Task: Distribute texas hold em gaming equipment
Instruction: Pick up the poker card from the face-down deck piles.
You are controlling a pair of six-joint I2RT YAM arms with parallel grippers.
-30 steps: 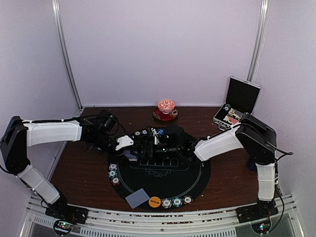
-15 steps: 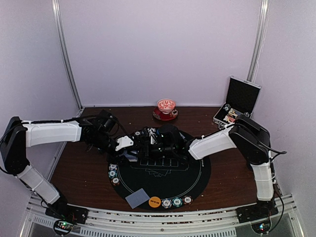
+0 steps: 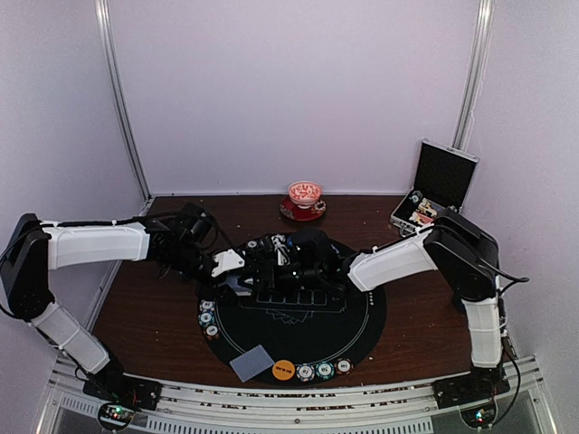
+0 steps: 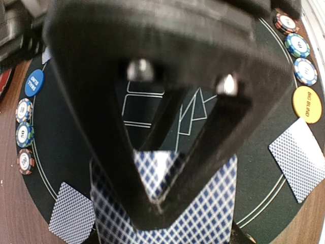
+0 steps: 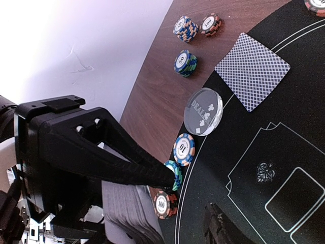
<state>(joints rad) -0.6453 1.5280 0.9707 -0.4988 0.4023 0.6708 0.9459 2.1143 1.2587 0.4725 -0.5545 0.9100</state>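
Note:
My left gripper (image 4: 152, 211) (image 3: 230, 263) is shut on a deck of blue-diamond-backed playing cards (image 4: 203, 208), held over the far left rim of the round black mat (image 3: 298, 327). My right gripper (image 5: 190, 195) (image 3: 273, 260) hovers right beside that deck (image 5: 122, 211), jaws apart with the deck's edge between them; its upper finger (image 5: 127, 162) covers a teal chip (image 5: 176, 173). Next to it lie a 100 chip (image 5: 163, 204), a 10 chip (image 5: 184, 147) and the clear dealer disc (image 5: 203, 112). One dealt card (image 3: 251, 363) and an orange disc (image 3: 284, 369) lie at the mat's near edge.
Chip stacks (image 3: 324, 369) line the near rim and others (image 3: 207, 318) the left rim. A blue disc (image 4: 34, 83) lies on the mat. An open silver-edged case (image 3: 434, 194) stands back right and a red cup on a saucer (image 3: 305, 199) at back centre.
My right arm has barely moved, but its jaws have narrowed. The left arm has stayed put.

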